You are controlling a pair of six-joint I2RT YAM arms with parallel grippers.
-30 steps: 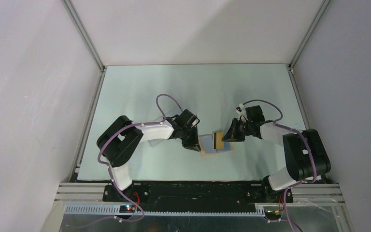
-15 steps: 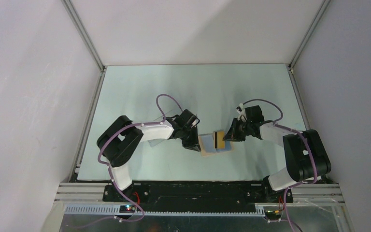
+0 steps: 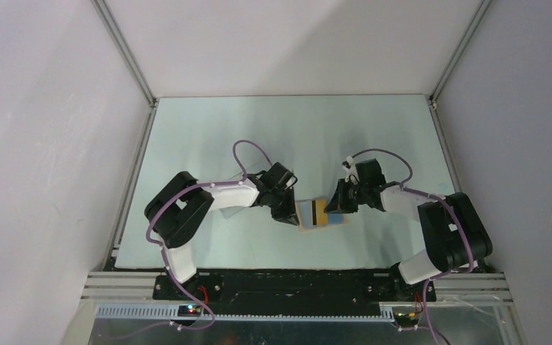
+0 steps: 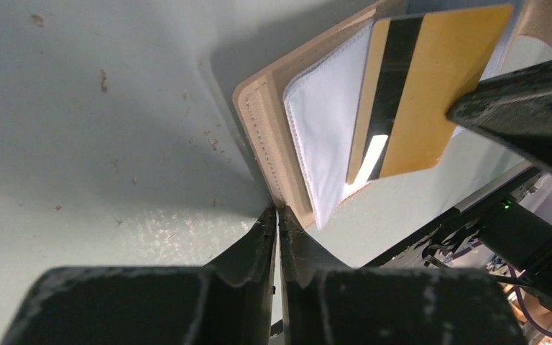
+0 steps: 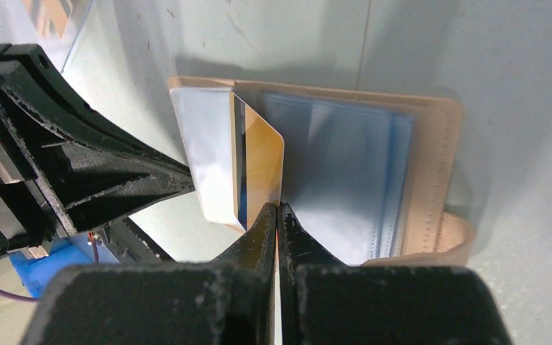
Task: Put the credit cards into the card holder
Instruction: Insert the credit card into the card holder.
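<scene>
At the bottom centre of each wrist view, the left gripper [image 4: 277, 213] clamps the open wallet's [image 4: 259, 122] tan edge, and the right gripper [image 5: 279, 210] pinches the yellow card [image 5: 262, 164].

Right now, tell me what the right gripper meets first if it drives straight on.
Shut on a credit card, the right gripper would probably meet the blue pockets of the open card holder first; the left gripper, pinching the holder's edge, sits off to one side.

We're seeing an orange-yellow card [image 4: 431, 86] with a black stripe, and a tan wallet [image 4: 259, 122] with a stitched edge, pale blue inside, on a pale green tabletop [image 3: 273, 129].
</scene>
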